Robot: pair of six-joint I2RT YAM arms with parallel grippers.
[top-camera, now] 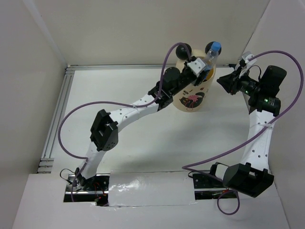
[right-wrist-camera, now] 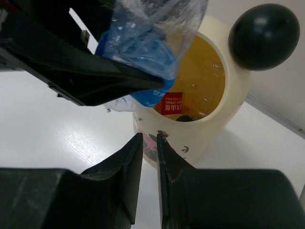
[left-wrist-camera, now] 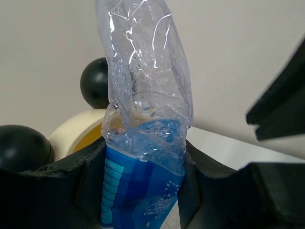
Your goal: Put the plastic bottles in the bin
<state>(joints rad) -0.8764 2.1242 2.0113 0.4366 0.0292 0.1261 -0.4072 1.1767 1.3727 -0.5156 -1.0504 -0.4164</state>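
My left gripper is shut on a crumpled clear plastic bottle with a blue label and blue cap, and holds it tilted over the mouth of the cream bin. In the left wrist view the bottle stands between the jaws, with the bin's rim just behind. In the right wrist view the bottle hangs over the bin's yellow inside, where a red-labelled bottle lies. My right gripper is slightly open and empty beside the bin; it also shows in the top view.
The bin has two black ball ears and a black and pink picture on its side. White walls close in the table at the back and both sides. An aluminium rail runs along the left edge.
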